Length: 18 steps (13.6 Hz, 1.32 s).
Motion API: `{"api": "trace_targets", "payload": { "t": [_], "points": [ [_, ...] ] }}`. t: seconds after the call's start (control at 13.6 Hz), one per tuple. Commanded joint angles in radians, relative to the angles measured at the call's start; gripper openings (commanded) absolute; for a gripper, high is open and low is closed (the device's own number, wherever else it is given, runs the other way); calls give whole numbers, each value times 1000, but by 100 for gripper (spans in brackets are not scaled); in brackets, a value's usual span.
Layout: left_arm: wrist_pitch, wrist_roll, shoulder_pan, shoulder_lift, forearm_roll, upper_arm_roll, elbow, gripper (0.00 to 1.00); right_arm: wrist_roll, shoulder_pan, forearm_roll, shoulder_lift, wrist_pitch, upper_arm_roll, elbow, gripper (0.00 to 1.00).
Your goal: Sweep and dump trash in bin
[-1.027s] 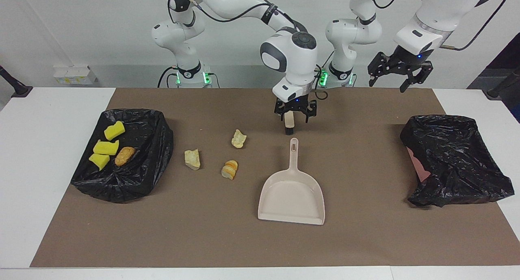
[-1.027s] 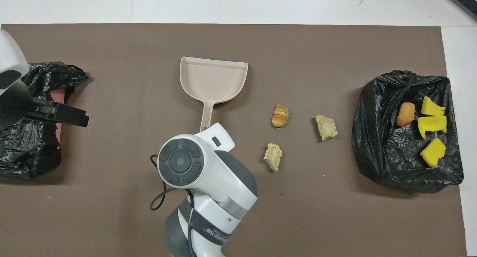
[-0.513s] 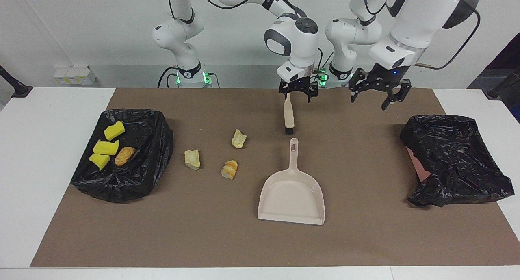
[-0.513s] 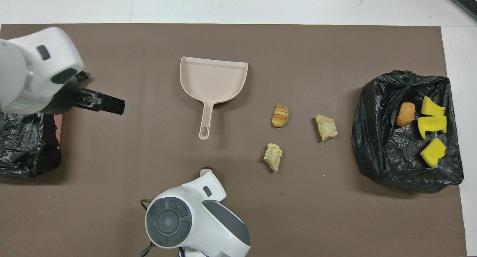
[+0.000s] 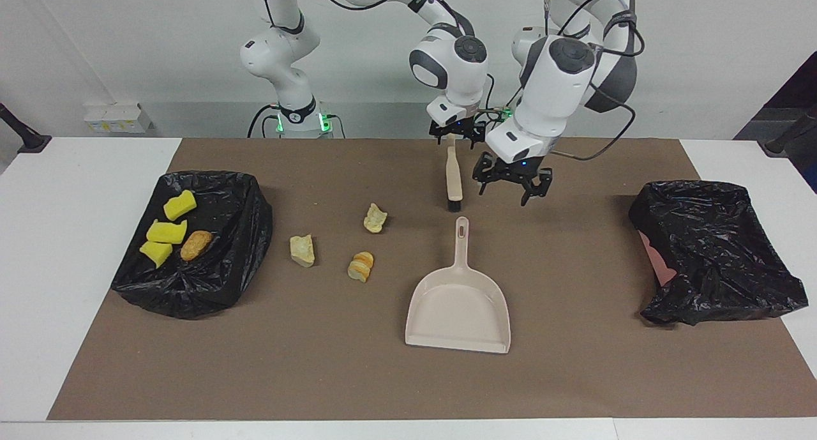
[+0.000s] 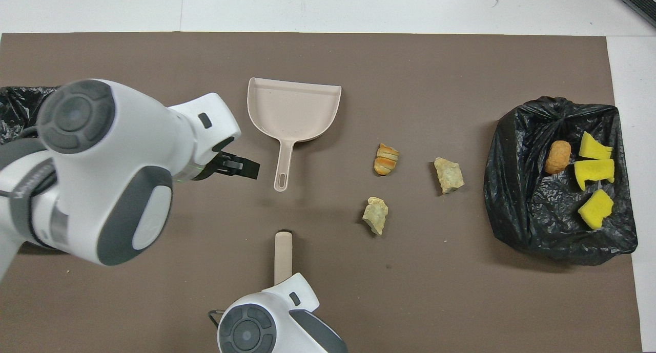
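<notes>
While both hands gape empty, left hand point(image 5: 509, 186) over bare mat, right hand point(image 5: 455, 135) above brush point(image 5: 453, 179).

No legible text or labels anywhere

Yellow sponge chunks point(image 5: 166, 229): 3
Brown lump point(image 5: 195, 244): 1
Bread pieces point(image 5: 361, 265): 3
Black bags point(image 5: 715, 248): 2
Dustpan point(image 5: 459, 306): 1
Brush point(image 5: 453, 179): 1

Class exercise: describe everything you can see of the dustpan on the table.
The dustpan is pale beige, plastic-looking: a shallow flat tray with low walls and a straight handle ending in a hanging slot. It lies flat and empty on the brown mat, handle pointing toward the robots, open edge away. Nothing touches it; the brush stands just off its handle tip.
</notes>
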Motion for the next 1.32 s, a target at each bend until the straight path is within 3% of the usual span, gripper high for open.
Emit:
{"api": "trace_targets", "payload": {
  "t": [0.0, 0.15, 0.51, 0.66, 1.03, 1.17, 1.25],
  "points": [
    [117, -86, -72, 86, 14, 15, -22, 100, 1, 4, 54, -41, 81, 5, -78, 97],
    [170, -99, -95, 132, 14, 15, -37, 100, -1, 4, 64, -50, 96, 7, -101, 87],
    [279, -128, -77, 183, 13, 24, -31, 97, -7, 3, 82, -53, 100, 7, -115, 44],
    [284, -131, -75, 190, 14, 24, -33, 93, -25, 3, 108, -55, 98, 7, -116, 38],
    [323, -133, -85, 256, 14, 25, 10, 90, -28, 3, 111, -55, 92, 8, -118, 38],
    [320, -131, -81, 256, 16, 25, 13, 78, -27, 3, 113, -49, 87, 7, -118, 38],
    [320, -130, -77, 258, 37, 25, 15, 66, -27, 4, 113, -43, 86, 7, -116, 37]
  ]
}}
